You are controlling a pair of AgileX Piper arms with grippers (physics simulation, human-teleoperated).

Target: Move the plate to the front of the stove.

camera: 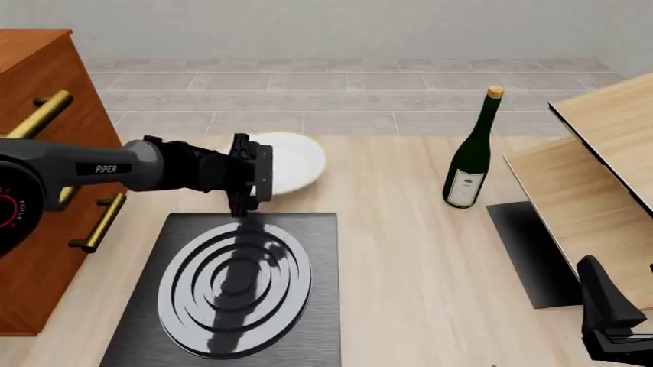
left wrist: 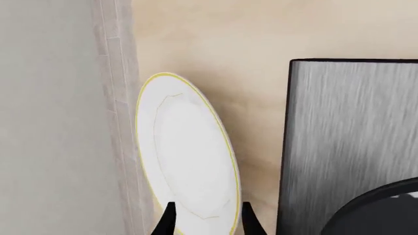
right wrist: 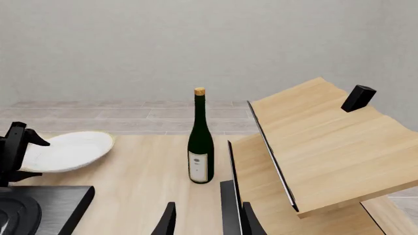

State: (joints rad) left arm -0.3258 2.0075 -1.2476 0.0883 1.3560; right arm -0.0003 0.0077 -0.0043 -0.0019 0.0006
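The plate lies beyond the stove, on its far side. The left gripper is at its near rim with jaws wide, gripping nothing; the move is not yet begun.

There is one plate, one stove and one green wine bottle. One wooden cabinet stands at the left with three brass handles. One wooden shelf unit stands at the right, and two robot arms are in view.
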